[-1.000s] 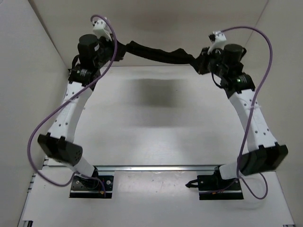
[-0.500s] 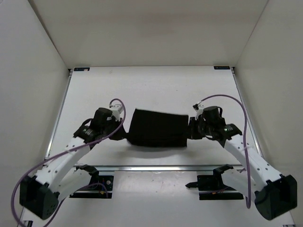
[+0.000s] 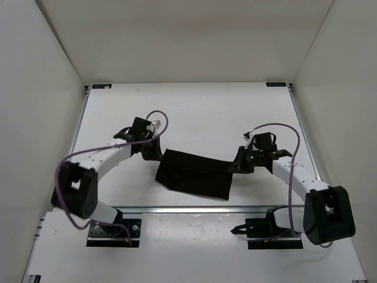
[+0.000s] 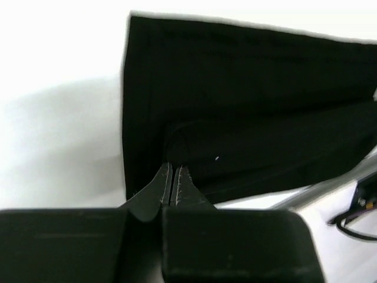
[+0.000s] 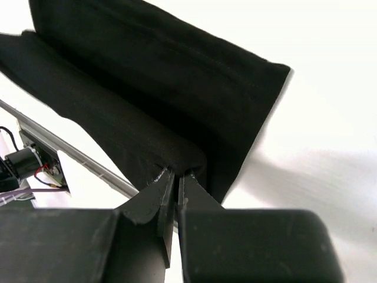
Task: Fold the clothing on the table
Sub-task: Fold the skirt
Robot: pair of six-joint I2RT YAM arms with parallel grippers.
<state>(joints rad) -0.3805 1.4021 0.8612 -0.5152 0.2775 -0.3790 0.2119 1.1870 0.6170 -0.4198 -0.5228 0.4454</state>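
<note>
The left gripper [image 4: 172,171] has its two fingertips pressed together with no gap showing. They meet at a rolled fold of the clothing [image 4: 247,112]. Black fingers against black cloth make it hard to see how much fabric lies between them. The right gripper [image 5: 175,174] is clenched the same way, its tips nipping a rounded fold at the garment's edge. The body of each gripper fills the bottom of its own wrist view and hides the cloth directly beneath.

From above, the garment stretches between the two grippers as a slanted dark band, its left end farther from the arm bases than its right. It lies on the near part of the table [image 3: 194,106], its lower right corner close to the metal rail [image 3: 200,208]. How many layers it has cannot be made out from above.

A second ago it hung as a thin rope between both grippers, raised high. Half a second ago it was a squarer, level panel between them; now it is flatter and tilted.
</note>
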